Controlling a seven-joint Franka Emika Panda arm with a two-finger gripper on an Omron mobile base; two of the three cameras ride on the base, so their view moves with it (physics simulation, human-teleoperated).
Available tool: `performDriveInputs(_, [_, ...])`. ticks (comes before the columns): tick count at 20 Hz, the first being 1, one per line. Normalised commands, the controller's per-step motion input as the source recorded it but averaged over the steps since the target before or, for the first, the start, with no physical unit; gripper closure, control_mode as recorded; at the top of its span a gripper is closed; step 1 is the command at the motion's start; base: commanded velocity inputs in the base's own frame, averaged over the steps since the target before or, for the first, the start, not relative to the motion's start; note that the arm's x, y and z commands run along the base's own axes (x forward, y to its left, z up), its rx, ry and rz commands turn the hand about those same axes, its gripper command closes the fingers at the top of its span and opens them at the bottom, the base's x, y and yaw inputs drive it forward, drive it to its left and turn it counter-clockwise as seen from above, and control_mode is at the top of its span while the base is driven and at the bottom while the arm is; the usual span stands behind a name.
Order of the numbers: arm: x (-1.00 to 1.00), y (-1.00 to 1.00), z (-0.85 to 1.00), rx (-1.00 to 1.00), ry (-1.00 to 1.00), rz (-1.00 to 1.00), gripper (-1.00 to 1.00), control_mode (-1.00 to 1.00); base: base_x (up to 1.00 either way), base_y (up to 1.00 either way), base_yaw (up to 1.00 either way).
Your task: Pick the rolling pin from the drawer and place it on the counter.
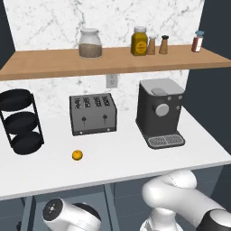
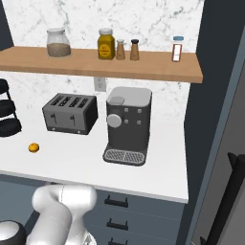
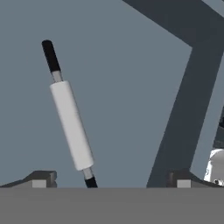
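Observation:
In the hand view the rolling pin (image 3: 71, 124), a slim white cylinder with thin black handles, lies flat on the grey-blue floor of the drawer (image 3: 131, 78). My gripper (image 3: 111, 178) hangs open above it, its two dark fingertips (image 3: 40, 179) spread wide at the bottom of that view. The pin's near handle reaches down between them, left of the middle. Nothing is held. The white counter (image 1: 135, 158) stretches across both base views, with the arm bent down below its front edge.
On the counter stand a toaster (image 1: 92, 113), a coffee machine (image 1: 160, 113), a black tiered rack (image 1: 20, 122) and a small orange fruit (image 1: 77, 155). A wooden shelf (image 1: 113, 61) with jars hangs above. A dark drawer wall (image 3: 183, 109) runs right of the pin.

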Motion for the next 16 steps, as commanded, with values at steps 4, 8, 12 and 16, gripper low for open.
performDriveInputs(4, [0.25,0.00,-0.42,0.11,0.04,0.13,-1.00,-1.00,0.00,0.00,0.00])
performDriveInputs(8, [0.23,0.03,-0.36,0.17,0.15,0.07,-1.00,-1.00,0.00,0.00,0.00])
performDriveInputs(12, [0.16,0.26,-0.29,0.10,0.18,0.02,-1.00,-1.00,0.00,0.00,0.00])
performDriveInputs(16, [0.01,0.31,-0.14,0.01,0.12,0.00,-1.00,-1.00,0.00,0.00,0.00])
